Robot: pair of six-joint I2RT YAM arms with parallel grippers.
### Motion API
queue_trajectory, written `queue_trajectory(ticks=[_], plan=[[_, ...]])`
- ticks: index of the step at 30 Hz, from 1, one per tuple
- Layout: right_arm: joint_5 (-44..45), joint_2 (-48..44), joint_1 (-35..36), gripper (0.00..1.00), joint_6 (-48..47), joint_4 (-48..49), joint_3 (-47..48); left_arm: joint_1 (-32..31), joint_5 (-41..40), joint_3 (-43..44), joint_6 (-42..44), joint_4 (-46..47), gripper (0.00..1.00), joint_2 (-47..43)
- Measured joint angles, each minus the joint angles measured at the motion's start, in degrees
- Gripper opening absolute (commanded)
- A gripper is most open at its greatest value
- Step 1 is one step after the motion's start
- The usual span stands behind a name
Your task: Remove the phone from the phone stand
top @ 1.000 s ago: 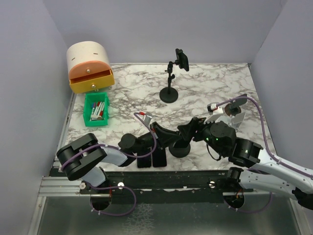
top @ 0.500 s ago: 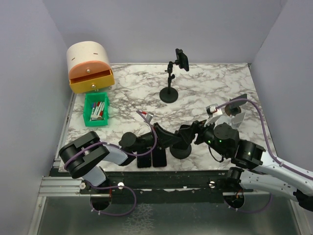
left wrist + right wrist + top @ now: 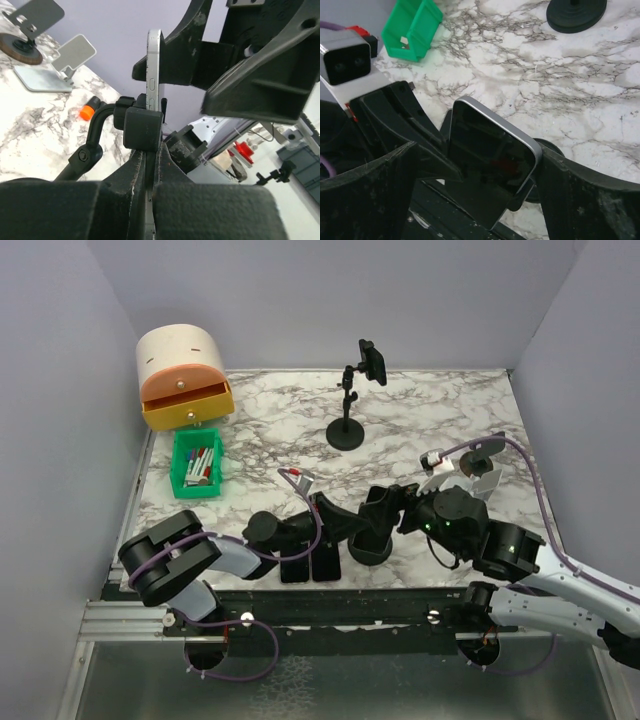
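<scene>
The phone (image 3: 490,155) is seen as a dark, glossy slab with a silver rim and rounded corners. It is held upright in the clamp (image 3: 142,127) of the phone stand (image 3: 370,548), whose round black base is set near the front of the marble table (image 3: 440,410), between the two arms. The right gripper (image 3: 479,147) is placed around it with the jaws wide apart, one finger on each side of the screen. The finger on the right of that view lies against the rim, while contact on the other side cannot be made out. The left gripper (image 3: 150,165) is closed just below the clamp, its fingers brought together so that only a thin pale strip is left in the slit. That strip is the phone's edge.

A green bin (image 3: 195,492) at the left of the table is loaded with markers (image 3: 200,462). Behind it, a cream box (image 3: 180,345) is fitted with orange and yellow drawers (image 3: 187,405); what lies in them is not shown.

Only in the left wrist view is the phone presented edge-on, with side buttons on the silver rim and a grey metal stand (image 3: 60,65) beyond it. In the right wrist view and, partly covered, in the top view is the dark screen shown. A second black stand (image 3: 347,430), well apart at the rear, is shown whole in the top view alone.
</scene>
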Motion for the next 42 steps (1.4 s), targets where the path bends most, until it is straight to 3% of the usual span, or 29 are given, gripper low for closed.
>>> queue_trajectory(ticks=[22,42], plan=[[8.4,12.5,0.1,1.0,11.2,-21.9,16.5,-13.5,-25.5,-0.2,22.8,0.0,0.0,-0.2],[11.1,16.1,0.1,0.91,8.9,-18.8,16.7,-13.9,-27.7,0.6,24.1,0.1,0.0,1.0]])
